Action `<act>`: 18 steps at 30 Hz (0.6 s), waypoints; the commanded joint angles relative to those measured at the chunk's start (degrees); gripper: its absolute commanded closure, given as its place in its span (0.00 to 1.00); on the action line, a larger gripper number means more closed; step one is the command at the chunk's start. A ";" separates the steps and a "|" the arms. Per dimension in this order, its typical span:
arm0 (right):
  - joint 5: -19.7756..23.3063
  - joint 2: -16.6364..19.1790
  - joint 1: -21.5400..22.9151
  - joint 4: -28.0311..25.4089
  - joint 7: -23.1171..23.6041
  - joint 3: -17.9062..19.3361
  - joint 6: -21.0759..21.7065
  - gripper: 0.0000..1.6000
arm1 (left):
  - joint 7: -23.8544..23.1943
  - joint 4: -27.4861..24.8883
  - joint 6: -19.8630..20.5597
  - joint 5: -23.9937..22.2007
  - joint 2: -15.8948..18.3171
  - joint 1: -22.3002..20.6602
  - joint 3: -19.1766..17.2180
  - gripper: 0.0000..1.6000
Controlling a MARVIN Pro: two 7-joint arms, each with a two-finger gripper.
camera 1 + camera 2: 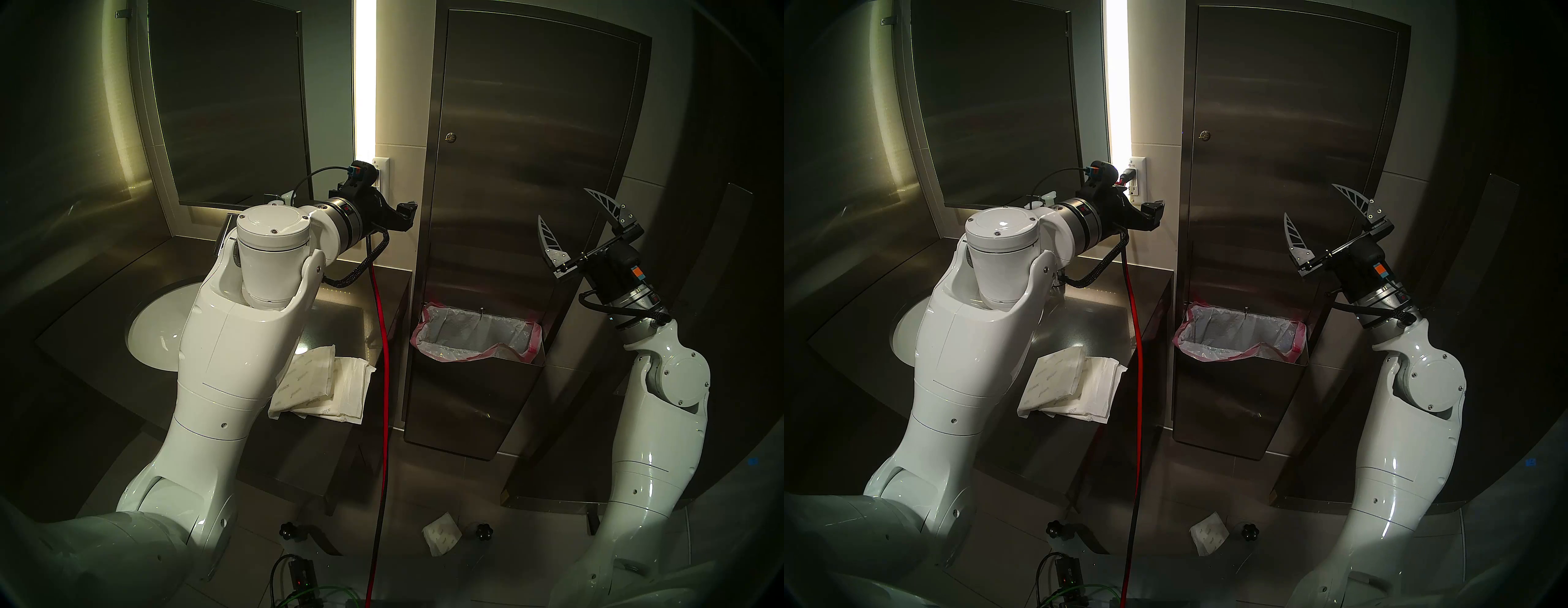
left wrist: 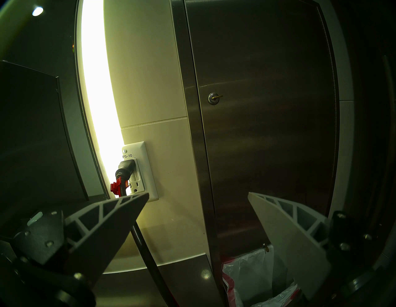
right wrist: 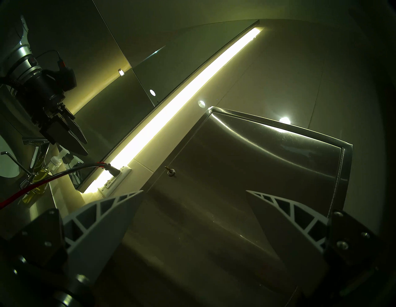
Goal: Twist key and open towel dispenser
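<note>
The towel dispenser (image 1: 530, 148) is a tall brushed-steel wall cabinet with its long door shut. The small round lock (image 1: 450, 136) sits near the door's left edge. The brass key (image 2: 218, 97) is in the lock and also shows in the right wrist view (image 3: 170, 170). My left gripper (image 2: 198, 194) is open and empty, below and left of the lock, by the cabinet's left edge. My right gripper (image 1: 562, 204) is open and empty, in front of the door's right part, lower than the lock and apart from it.
A steel waste bin (image 1: 458, 403) with a pink-edged liner hangs under the door. White towel packs (image 1: 322, 386) lie on the dark counter beside a sink (image 1: 152, 335). A red cable (image 1: 384, 382) runs from the wall outlet (image 2: 139, 171). The mirror (image 1: 229, 106) is at left.
</note>
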 commanded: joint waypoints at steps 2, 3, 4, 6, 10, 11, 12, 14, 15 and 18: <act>-2.40 -0.76 4.84 1.58 -0.90 -4.57 -1.04 0.00 | 0.05 -0.37 -0.07 0.12 -0.08 -0.83 -0.08 0.00; -2.88 -0.83 5.69 2.05 -1.17 -5.05 -1.14 0.00 | 0.05 -0.37 -0.07 0.12 -0.08 -0.83 -0.08 0.00; -3.38 -0.87 6.51 2.51 -1.42 -5.49 -0.93 0.00 | 0.05 -0.38 -0.07 0.12 -0.08 -0.82 -0.08 0.00; -3.14 -0.50 7.09 2.99 -2.32 -6.40 -0.46 0.00 | 0.05 -0.38 -0.08 0.12 -0.08 -0.81 -0.09 0.00; -4.88 0.31 9.69 4.94 -4.32 -8.73 -1.59 0.00 | 0.04 -0.38 -0.10 0.11 -0.09 -0.79 -0.10 0.00; -5.46 0.29 11.44 6.02 -4.75 -9.64 -1.00 0.00 | 0.03 -0.38 -0.10 0.11 -0.09 -0.78 -0.10 0.00; -5.46 0.29 11.44 6.02 -4.75 -9.64 -1.00 0.00 | 0.03 -0.38 -0.10 0.11 -0.09 -0.78 -0.10 0.00; -6.35 1.27 12.13 6.25 -6.17 -11.32 -0.69 0.00 | 0.03 -0.39 -0.11 0.11 -0.09 -0.77 -0.11 0.00; -6.70 1.76 12.07 6.04 -6.76 -12.14 -0.36 0.00 | 0.03 -0.39 -0.11 0.11 -0.09 -0.76 -0.11 0.00; -8.14 1.85 14.55 7.58 -8.07 -13.66 1.04 0.00 | 0.02 -0.39 -0.11 0.11 -0.10 -0.76 -0.11 0.00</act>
